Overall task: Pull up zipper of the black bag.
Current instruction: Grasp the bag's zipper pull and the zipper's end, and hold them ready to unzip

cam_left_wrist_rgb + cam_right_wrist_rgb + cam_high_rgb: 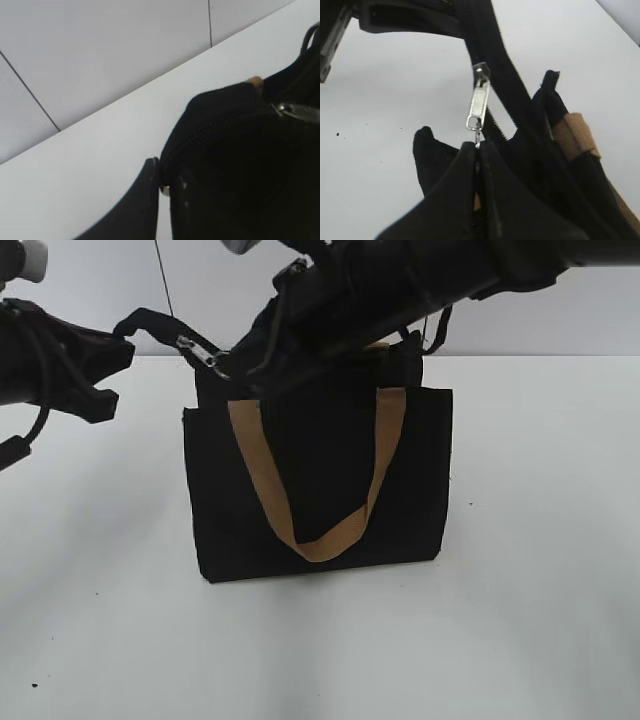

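The black bag point(420, 480) stands upright on the white table, with one tan handle point(330, 540) hanging down its front. The zipper point(197, 348) is a small silver slider on a black zip strip point(150, 318) that stretches out to the left off the bag's top left corner. My left gripper point(122, 340) is shut on the far end of that strip, and in the left wrist view point(161, 176) black fabric is pinched between its fingers. My right gripper point(225, 365) reaches across from the upper right. In the right wrist view it point(479, 148) is shut on the ring pull just below the slider point(479, 102).
The white table point(520, 620) runs all round the bag, with a pale wall point(100, 290) behind it. A thin dark seam runs down the wall at the back left. The right arm crosses above the bag's top. The second tan handle point(577, 132) lies by the bag's opening.
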